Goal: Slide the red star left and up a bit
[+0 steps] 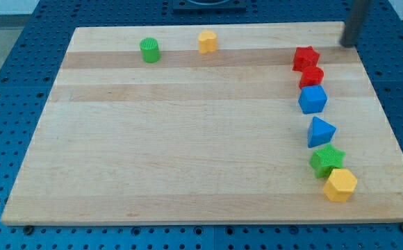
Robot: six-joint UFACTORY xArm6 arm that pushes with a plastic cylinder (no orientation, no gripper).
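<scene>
Red plastic star (pixel 306 57) sits down-left of my jawless rod tip (pixel 346 44); circle right-below it, avoiding the red cylinder (pixel 312 76).

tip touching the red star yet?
No, my tip sits apart from the red star, off toward the view's upper right.

Single camera view, no second view to share scene. Looked down at steep angle from beyond board's (pixel 187 139) bottom edge, facing toward view's top. Far edge appeared narrower than near edge. Medium distance: whole board fit in frame, blue perforated table (pixel 7 104) visible all round. Rod cropped by frame top at upper right, my tip (pixel 345 44).
</scene>
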